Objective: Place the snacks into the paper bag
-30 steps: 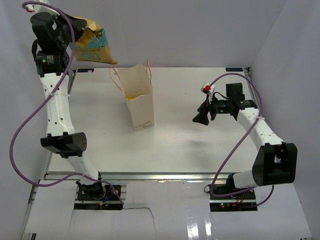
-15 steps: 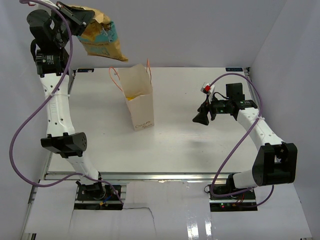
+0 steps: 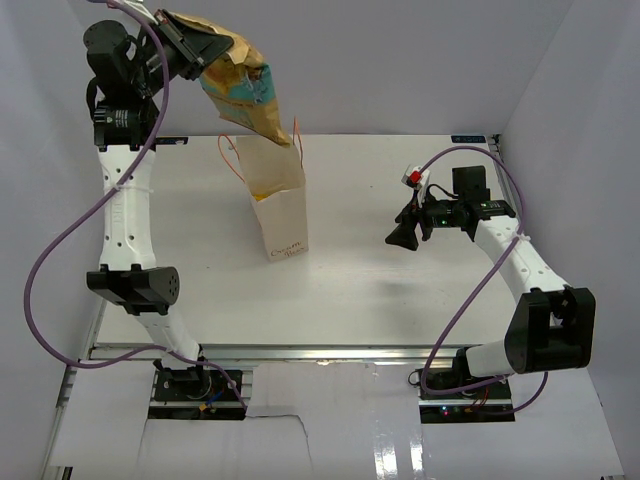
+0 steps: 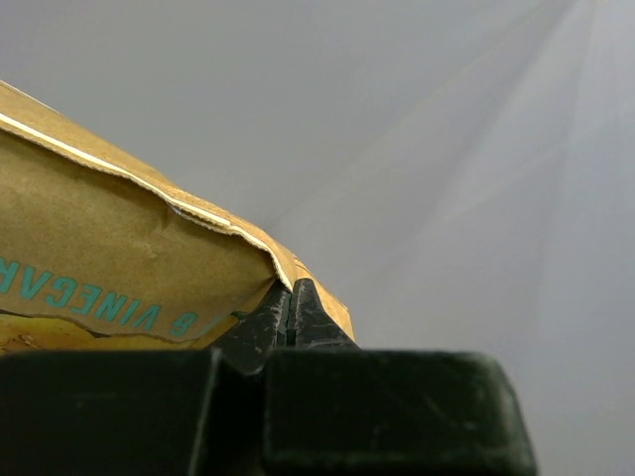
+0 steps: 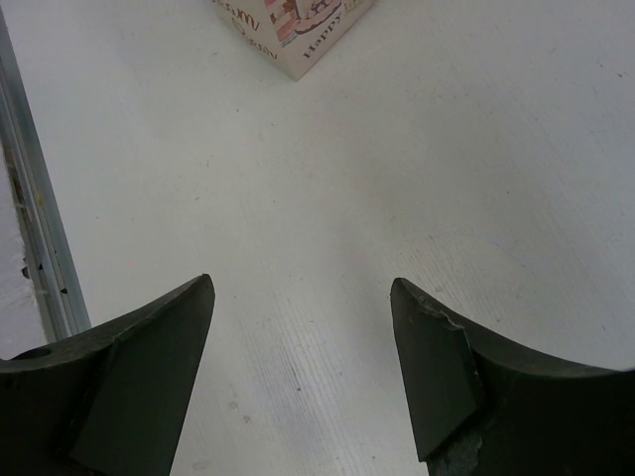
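Observation:
My left gripper [image 3: 190, 42] is shut on the top edge of an orange-yellow chip bag [image 3: 243, 92], held high so it hangs down above the open mouth of the cream-white paper bag [image 3: 279, 205]. The left wrist view shows the closed jaws pinching the chip bag [image 4: 119, 268] at its sealed edge. The paper bag stands upright left of the table's middle, with orange cord handles [image 3: 232, 160] and yellow showing inside. Its lower corner shows in the right wrist view [image 5: 288, 30]. My right gripper [image 3: 402, 235] is open and empty, low over the table to the right of the bag.
The white table [image 3: 380, 290] is bounded by grey walls at the back and sides. A metal rail [image 5: 35, 228] runs along the table's edge in the right wrist view. A purple cable loops off each arm.
My left gripper has swung the chip bag to the right, from the far left to above the paper bag's mouth. The right arm has not moved.

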{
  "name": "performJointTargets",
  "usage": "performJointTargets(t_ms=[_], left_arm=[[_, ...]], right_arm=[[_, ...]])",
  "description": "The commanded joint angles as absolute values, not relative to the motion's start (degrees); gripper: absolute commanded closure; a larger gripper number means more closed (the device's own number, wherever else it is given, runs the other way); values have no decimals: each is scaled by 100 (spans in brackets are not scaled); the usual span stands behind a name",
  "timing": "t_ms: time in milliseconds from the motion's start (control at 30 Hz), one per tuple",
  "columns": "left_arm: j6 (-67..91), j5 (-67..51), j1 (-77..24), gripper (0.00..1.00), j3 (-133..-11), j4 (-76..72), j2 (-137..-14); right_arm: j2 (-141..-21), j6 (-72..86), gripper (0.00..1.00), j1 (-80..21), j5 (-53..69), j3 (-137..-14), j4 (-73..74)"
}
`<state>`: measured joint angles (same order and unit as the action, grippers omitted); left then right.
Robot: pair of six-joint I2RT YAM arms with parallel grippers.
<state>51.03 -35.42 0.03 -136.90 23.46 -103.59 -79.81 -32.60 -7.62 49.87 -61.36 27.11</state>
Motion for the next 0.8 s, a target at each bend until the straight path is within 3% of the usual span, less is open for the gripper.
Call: performJointTargets(t_ms=[0, 767], left_arm=[[5001, -3902, -211, 100, -13545, 2109, -9967], [4439, -3815, -606, 100, -13456, 2540, -9624]], right_arm=[[-7778, -3322, 23, -747, 5089, -6126, 2760], [-7646, -3313, 23, -738, 5124, -6038, 2769]])
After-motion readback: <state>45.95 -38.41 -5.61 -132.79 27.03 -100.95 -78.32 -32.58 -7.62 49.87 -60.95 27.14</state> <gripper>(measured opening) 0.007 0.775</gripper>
